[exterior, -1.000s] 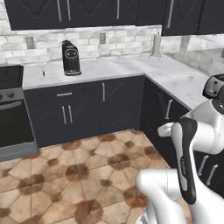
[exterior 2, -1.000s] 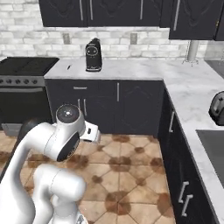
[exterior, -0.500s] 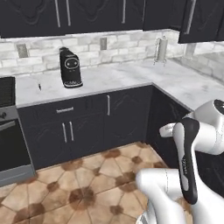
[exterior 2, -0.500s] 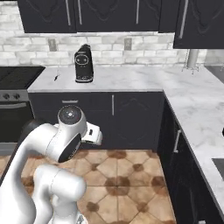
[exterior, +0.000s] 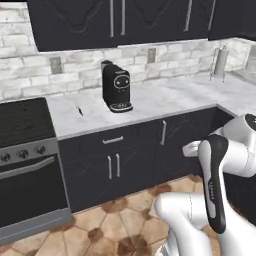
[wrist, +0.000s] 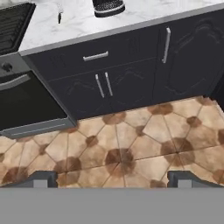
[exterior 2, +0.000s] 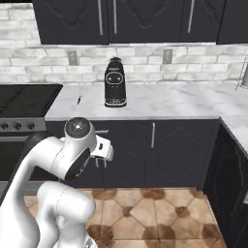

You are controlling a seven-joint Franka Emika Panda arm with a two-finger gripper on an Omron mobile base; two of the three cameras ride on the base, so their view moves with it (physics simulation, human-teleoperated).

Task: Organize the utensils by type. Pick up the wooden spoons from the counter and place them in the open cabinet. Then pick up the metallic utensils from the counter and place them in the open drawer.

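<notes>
Pincer [wrist: 112, 178] standing wide open, gripping nothing, hanging over tiled floor [wrist: 131, 140]. Silver fork with dark handle [wrist: 59, 16] lying on counter [wrist: 78, 19], far ahead, left of coffee machine [wrist: 108, 6].

Both base views look forward and down from behind the arm, well back from the table [exterior: 150, 102], one from its left, one from its right; they share the coffee machine [exterior 2: 115, 82], the stove [exterior: 22, 120] and the dark cabinet fronts. The hand view looks down at the tiled floor [wrist: 131, 144] and the same cabinet fronts, nearer
</notes>
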